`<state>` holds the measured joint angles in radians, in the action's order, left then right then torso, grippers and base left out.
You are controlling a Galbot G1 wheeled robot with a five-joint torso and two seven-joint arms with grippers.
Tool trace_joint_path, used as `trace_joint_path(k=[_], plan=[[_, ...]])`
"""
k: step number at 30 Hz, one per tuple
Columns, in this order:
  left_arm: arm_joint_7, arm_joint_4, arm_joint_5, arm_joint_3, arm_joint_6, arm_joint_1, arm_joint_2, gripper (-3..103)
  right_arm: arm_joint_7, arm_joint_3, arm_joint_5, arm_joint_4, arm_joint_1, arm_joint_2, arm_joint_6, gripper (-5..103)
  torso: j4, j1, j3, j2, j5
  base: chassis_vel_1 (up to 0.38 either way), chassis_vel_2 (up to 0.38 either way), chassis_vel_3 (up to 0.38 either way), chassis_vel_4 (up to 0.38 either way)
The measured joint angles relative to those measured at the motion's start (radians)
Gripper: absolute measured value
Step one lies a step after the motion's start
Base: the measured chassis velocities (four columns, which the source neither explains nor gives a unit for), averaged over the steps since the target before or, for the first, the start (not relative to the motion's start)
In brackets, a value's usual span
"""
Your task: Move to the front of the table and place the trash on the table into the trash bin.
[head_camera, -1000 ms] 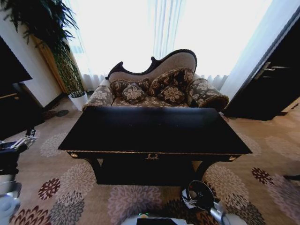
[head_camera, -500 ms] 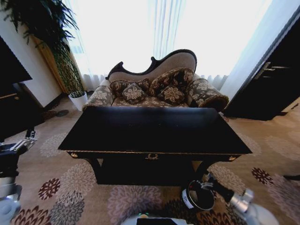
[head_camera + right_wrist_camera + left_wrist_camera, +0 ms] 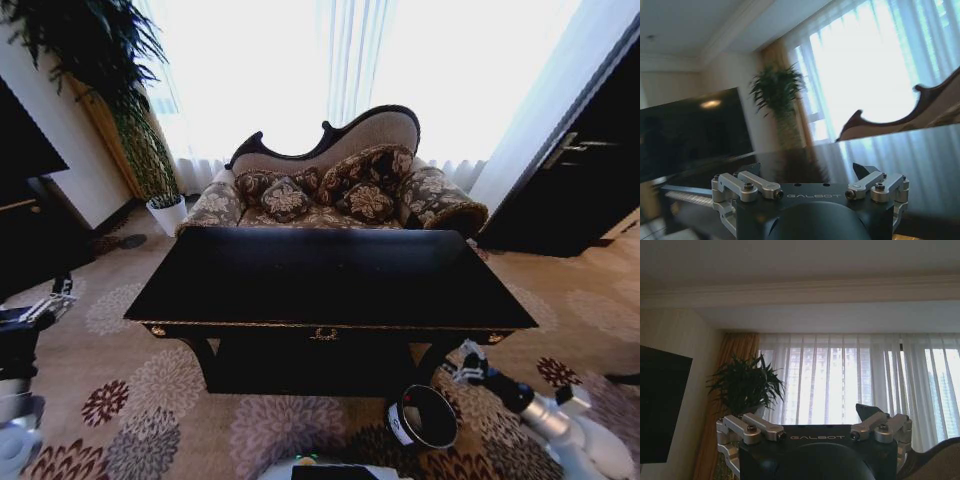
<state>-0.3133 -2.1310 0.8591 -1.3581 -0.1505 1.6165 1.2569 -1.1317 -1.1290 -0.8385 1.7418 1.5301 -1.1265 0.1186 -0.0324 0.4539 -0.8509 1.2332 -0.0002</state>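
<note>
Since 1 second ago, the right gripper has risen from just above the trash bin and swung out to the right; it now hangs beside the table's front right leg, above and to the right of the bin. In the right wrist view its fingers stand spread apart with nothing between them, facing the glossy edge of the table. The left gripper sits low at the left edge of the head view, well apart from the table; in its own wrist view the fingers are spread and hold nothing, pointing up toward the curtains.

There is 1 table, 1 bin and 2 grippers. No bottle, can or paper scrap can be seen on the dark tabletop. The bin stands on the patterned carpet just in front of the table's right leg; its inside is too dark to tell what it holds.

Behind the table stands 1 sofa with 4 or so cushions, 1 potted plant at the left, and 1 dark door at the right.
</note>
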Motion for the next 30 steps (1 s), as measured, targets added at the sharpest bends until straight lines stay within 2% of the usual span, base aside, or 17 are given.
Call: trace_joint_path(k=[1, 3, 4, 5, 7, 9, 10, 13, 15, 20, 22, 25, 30], plan=[[0.007, 0.000, -0.001, -0.001, 0.000, 0.000, 0.000, 100, 0.058, 0.003, -0.003, 0.017, -0.002, 0.000, -0.003, 100, -0.0002, 0.000, 0.000, 0.000, 0.0000, 0.000, 0.000, 0.000, 0.000], [0.034, 0.005, -0.006, -0.004, 0.009, 0.002, 0.003, 100, 0.257, 0.031, -0.009, 0.059, -0.006, -0.001, -0.036, 100, -0.0003, 0.000, 0.000, 0.000, -0.0001, 0.000, 0.000, 0.000, 0.000], [0.034, 0.005, -0.006, -0.004, 0.009, 0.002, 0.003, 100, 0.257, 0.031, -0.009, 0.059, -0.006, -0.001, -0.036, 100, -0.0003, 0.000, 0.000, 0.000, -0.0001, 0.000, 0.000, 0.000, 0.000], [0.051, 0.007, -0.009, -0.006, 0.016, 0.005, 0.006, 100, 0.399, 0.059, -0.010, 0.082, -0.012, 0.001, -0.073, 100, -0.0002, 0.000, 0.000, 0.000, 0.0000, 0.000, 0.000, 0.000, 0.000], [0.081, 0.003, -0.009, -0.009, 0.030, 0.008, 0.008, 100, 0.597, 0.097, 0.019, 0.099, -0.033, 0.014, -0.169, 100, 0.0001, 0.000, 0.000, 0.000, -0.0002, 0.000, 0.000, 0.000, 0.000], [0.106, -0.026, 0.005, -0.020, 0.050, 0.015, 0.008, 100, 0.681, 0.107, 0.109, 0.102, -0.056, 0.029, -0.262, 100, 0.0001, 0.000, 0.000, 0.000, -0.0002, 0.000, 0.000, 0.000, 0.000], [0.106, -0.026, 0.005, -0.020, 0.050, 0.015, 0.008, 100, 0.681, 0.107, 0.109, 0.102, -0.056, 0.029, -0.262, 100, 0.0001, 0.000, 0.000, 0.000, -0.0002, 0.000, 0.000, 0.000, 0.000], [0.131, -0.080, 0.049, -0.052, 0.085, 0.028, 0.005, 100, 0.725, 0.098, 0.178, 0.125, -0.069, 0.045, -0.329, 100, 0.0000, 0.000, 0.000, 0.000, 0.0002, 0.000, 0.000, 0.000, 0.000], [0.135, -0.099, 0.071, -0.075, 0.101, 0.034, -0.001, 100, 0.750, 0.095, 0.161, 0.146, -0.066, 0.050, -0.338, 100, -0.0001, 0.000, 0.000, 0.000, 0.0002, 0.000, 0.000, 0.000, 0.000], [0.155, -0.108, 0.105, -0.090, 0.135, 0.039, -0.009, 100, 0.751, 0.093, 0.151, 0.175, -0.056, 0.047, -0.353, 100, 0.0000, 0.000, 0.000, 0.000, -0.0003, 0.000, 0.000, 0.000, 0.000], [0.186, -0.112, 0.128, -0.091, 0.175, 0.038, -0.015, 100, 0.740, 0.092, 0.161, 0.184, -0.055, 0.042, -0.367, 100, 0.0000, 0.000, 0.000, 0.000, -0.0002, 0.000, 0.000, 0.000, 0.000], [0.226, -0.085, 0.155, -0.099, 0.230, 0.029, -0.052, 100, 0.729, 0.093, 0.197, 0.206, -0.047, 0.032, -0.386, 100, -0.0001, 0.000, 0.000, 0.000, 0.0001, 0.000, 0.000, 0.000, 0.000], [0.241, -0.028, 0.204, -0.126, 0.257, 0.018, -0.110, 100, 0.745, 0.111, 0.207, 0.291, -0.020, 0.000, -0.390, 100, -0.0002, 0.000, 0.000, 0.000, -0.0002, 0.000, 0.000, 0.000, 0.000]])
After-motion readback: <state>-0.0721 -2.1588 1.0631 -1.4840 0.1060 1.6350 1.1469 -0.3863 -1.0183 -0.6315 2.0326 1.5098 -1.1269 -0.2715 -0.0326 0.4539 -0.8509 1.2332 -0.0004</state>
